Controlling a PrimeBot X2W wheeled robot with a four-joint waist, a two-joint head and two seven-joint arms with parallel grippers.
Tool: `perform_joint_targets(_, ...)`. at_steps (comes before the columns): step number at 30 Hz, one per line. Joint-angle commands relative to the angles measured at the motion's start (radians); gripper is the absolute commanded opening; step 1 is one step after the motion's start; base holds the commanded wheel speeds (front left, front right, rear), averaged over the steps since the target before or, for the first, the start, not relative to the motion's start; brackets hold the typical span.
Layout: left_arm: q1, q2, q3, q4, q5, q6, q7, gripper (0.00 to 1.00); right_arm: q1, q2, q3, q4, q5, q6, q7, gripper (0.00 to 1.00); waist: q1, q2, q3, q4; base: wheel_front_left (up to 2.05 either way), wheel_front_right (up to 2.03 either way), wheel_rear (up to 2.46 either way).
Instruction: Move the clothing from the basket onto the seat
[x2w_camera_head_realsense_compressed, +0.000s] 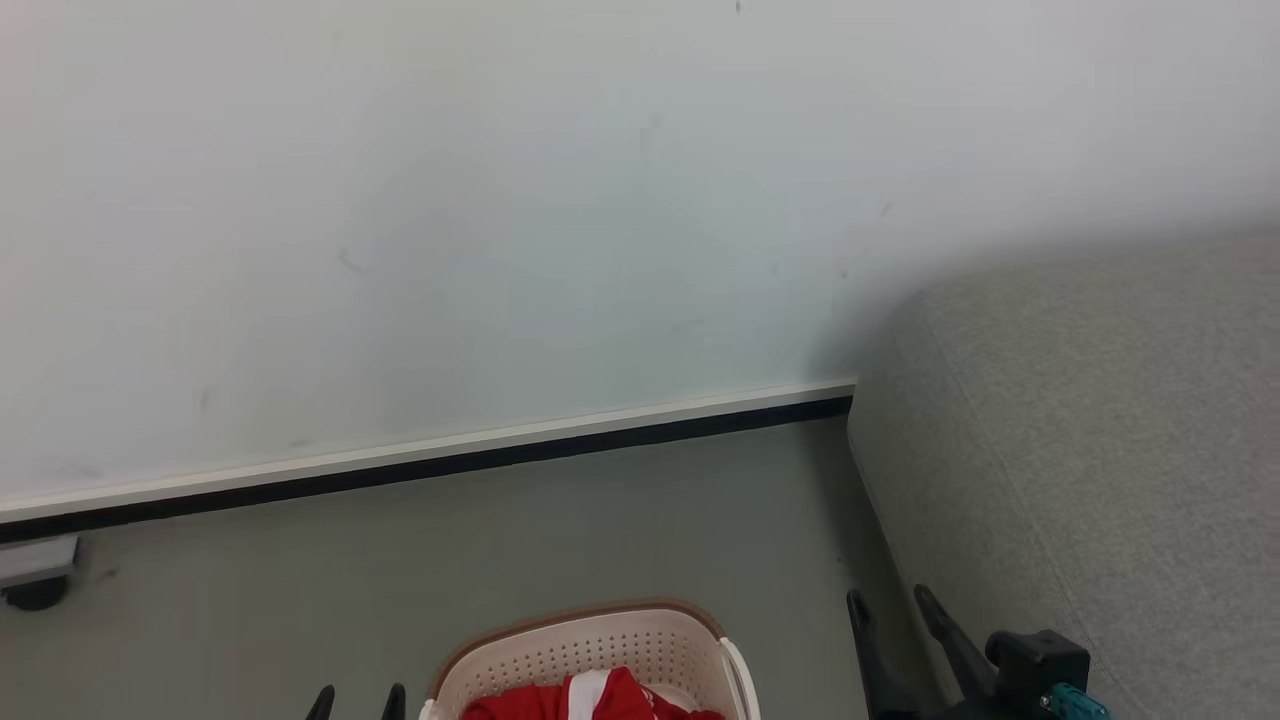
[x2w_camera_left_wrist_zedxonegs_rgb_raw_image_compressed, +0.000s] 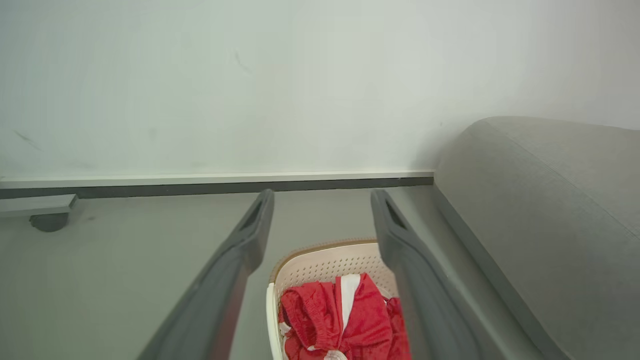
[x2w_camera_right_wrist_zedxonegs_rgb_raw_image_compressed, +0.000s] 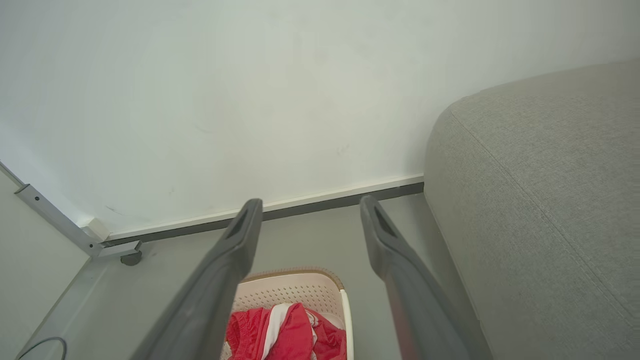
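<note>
- The basket (x2w_camera_head_realsense_compressed: 580, 615) is sitting on the floor (x2w_camera_head_realsense_compressed: 500, 560) at 6 o'clock in the head view, and the bottom edge is cutting off its near half.
- The clothing (x2w_camera_head_realsense_compressed: 600, 700) is lying bunched inside the basket, red with a white stripe running across it. None of it is lying on the seat (x2w_camera_head_realsense_compressed: 1080, 450).
- The seat is filling the 3 to 5 o'clock part of the head view. Its rounded grey corner is facing the basket across a strip of floor.
- The left gripper (x2w_camera_head_realsense_compressed: 360, 697) is showing just its two dark tips at 7 o'clock, beside the basket's rim at the basket's 9 o'clock.
- In the left wrist view the jaws of the left gripper (x2w_camera_left_wrist_zedxonegs_rgb_raw_image_compressed: 322, 195) are standing wide apart and holding nothing. The basket (x2w_camera_left_wrist_zedxonegs_rgb_raw_image_compressed: 325, 262) and the clothing (x2w_camera_left_wrist_zedxonegs_rgb_raw_image_compressed: 330, 315) are lying between them towards 6 o'clock, well below the tips.
- The right gripper (x2w_camera_head_realsense_compressed: 890, 597) is hanging at 5 o'clock, between the basket and the seat's front. It may be brushing the seat, though the angle is too poor to tell.
- In the right wrist view the jaws of the right gripper (x2w_camera_right_wrist_zedxonegs_rgb_raw_image_compressed: 310, 202) are also standing apart and empty. The clothing (x2w_camera_right_wrist_zedxonegs_rgb_raw_image_compressed: 285, 332) is lying low at 6 o'clock against the left jaw, and the seat (x2w_camera_right_wrist_zedxonegs_rgb_raw_image_compressed: 540, 190) is rising at 3 o'clock.
- A white wall (x2w_camera_head_realsense_compressed: 500, 200) with a baseboard (x2w_camera_head_realsense_compressed: 450, 460) is running behind everything, and a castor (x2w_camera_head_realsense_compressed: 35, 595) is resting at 9 o'clock.
</note>
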Motion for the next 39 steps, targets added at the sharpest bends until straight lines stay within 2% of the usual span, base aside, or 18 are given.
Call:
perform_joint_targets(1,-0.009,0.000,-0.004,0.009,-0.007,-0.001,-0.004,1.00,-0.012,-0.004,0.002,-0.003,0.001,0.001,0.001,1.00,0.0000,0.0000,0.019,-0.042,0.00,0.00,0.00)
perform_joint_targets(11,-0.063,-0.008,-0.016,0.098,-0.019,0.021,-0.003,1.00,-0.042,-0.003,0.014,-0.016,0.007,0.001,0.000,1.00,0.0000,0.0000,0.102,-0.219,0.00,0.00,0.00)
perform_joint_targets(13,-0.071,-0.007,-0.020,0.116,-0.012,0.022,-0.003,1.00,-0.041,-0.003,0.010,-0.017,0.007,0.001,-0.003,1.00,0.0000,0.0000,0.111,-0.234,0.00,0.00,0.00)
perform_joint_targets(17,-0.121,-0.002,-0.025,0.201,0.007,0.044,-0.002,1.00,-0.065,-0.003,0.011,-0.024,0.018,0.001,-0.018,1.00,0.0000,0.0000,0.191,-0.309,0.00,0.00,0.00)
perform_joint_targets(28,-0.285,0.061,-0.059,0.387,0.053,0.055,0.070,1.00,-0.122,-0.002,0.042,0.001,0.077,0.001,-0.094,1.00,0.0000,0.0000,0.372,-0.407,0.00,0.00,0.00)
perform_joint_targets(35,-0.417,0.114,-0.086,0.466,0.082,0.054,0.135,1.00,-0.162,-0.001,0.059,0.005,0.112,0.001,-0.139,1.00,0.0000,0.0000,0.523,-0.433,0.00,0.00,0.00)
perform_joint_targets(39,-0.488,0.146,-0.101,0.488,0.107,0.069,0.176,1.00,-0.188,-0.001,0.083,-0.025,0.139,0.001,-0.161,1.00,0.0000,0.0000,0.620,-0.446,0.00,0.00,0.00)
